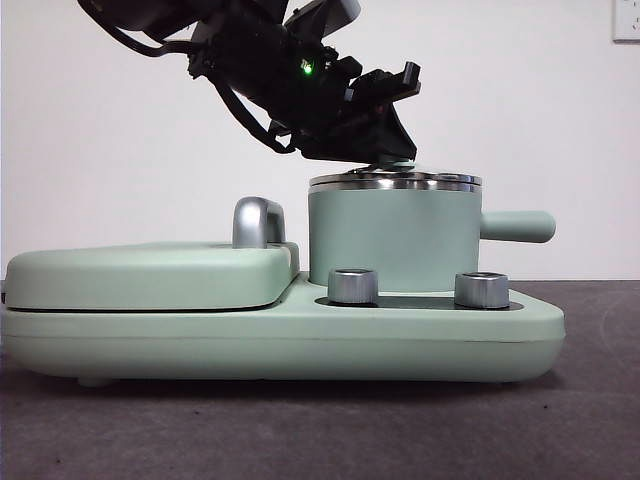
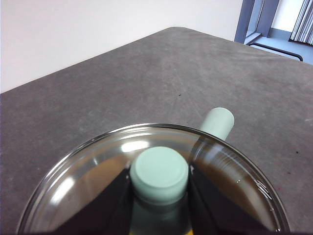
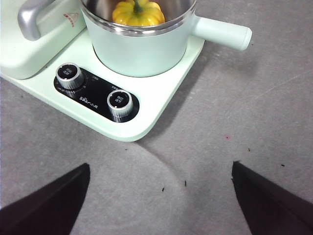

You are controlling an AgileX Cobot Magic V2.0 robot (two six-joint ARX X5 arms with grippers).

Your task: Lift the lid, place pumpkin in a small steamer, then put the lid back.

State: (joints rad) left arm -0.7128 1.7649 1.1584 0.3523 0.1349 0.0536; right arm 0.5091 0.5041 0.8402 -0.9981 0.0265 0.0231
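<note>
Glass lid (image 2: 98, 191) with steel rim sits on the mint-green small steamer (image 1: 393, 238), its mint-green knob (image 2: 159, 174) clamped between the jaws of the left gripper (image 2: 159, 196), which reaches down from about 10 o'clock in the front view. Inside the steamer lies the yellow-orange pumpkin (image 3: 138, 12), seen at 12 o'clock in the right wrist view, where the right gripper (image 3: 159, 200) hangs with jaws spread wide over the grey table (image 3: 234, 122). Two silver knobs (image 1: 353, 286) front the appliance base (image 1: 280, 340), and the steamer's handle (image 1: 518, 226) points to 3 o'clock in the front view.
</note>
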